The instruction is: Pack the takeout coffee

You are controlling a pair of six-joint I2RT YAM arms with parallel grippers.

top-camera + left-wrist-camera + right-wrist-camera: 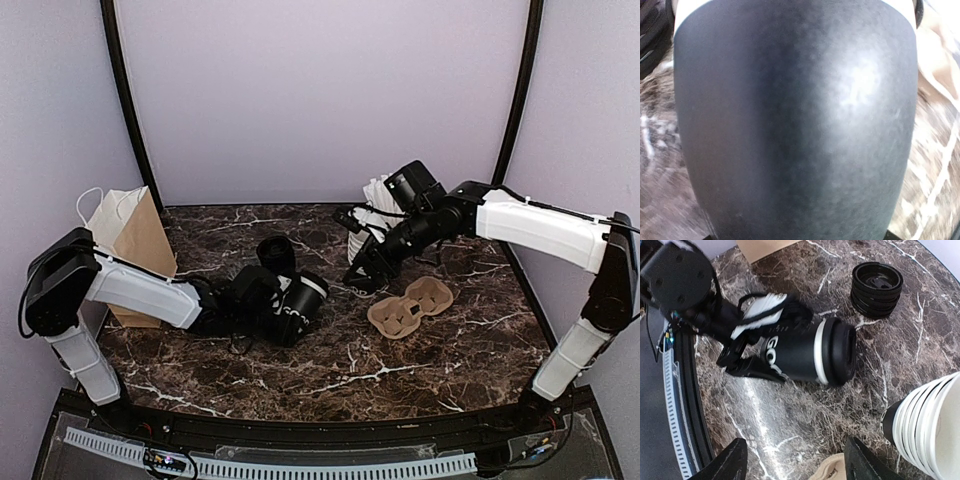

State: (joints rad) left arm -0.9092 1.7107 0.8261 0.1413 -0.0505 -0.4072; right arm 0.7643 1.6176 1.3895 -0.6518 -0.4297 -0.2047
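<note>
Sideways, takeout coffee (pixel 807 357) clasped between left fingers (pixel 747 369)

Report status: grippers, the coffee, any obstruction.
Left gripper shut on takeout coffee, tipped sideways. Right gripper open, empty, beside cup stack. Nothing blocking carrier tray.

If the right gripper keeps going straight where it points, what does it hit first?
From the right gripper, likely the black paper cup with black plastic lid, lying sideways in the left gripper. The brown marble tabletop could come first; depth is unclear.
</note>
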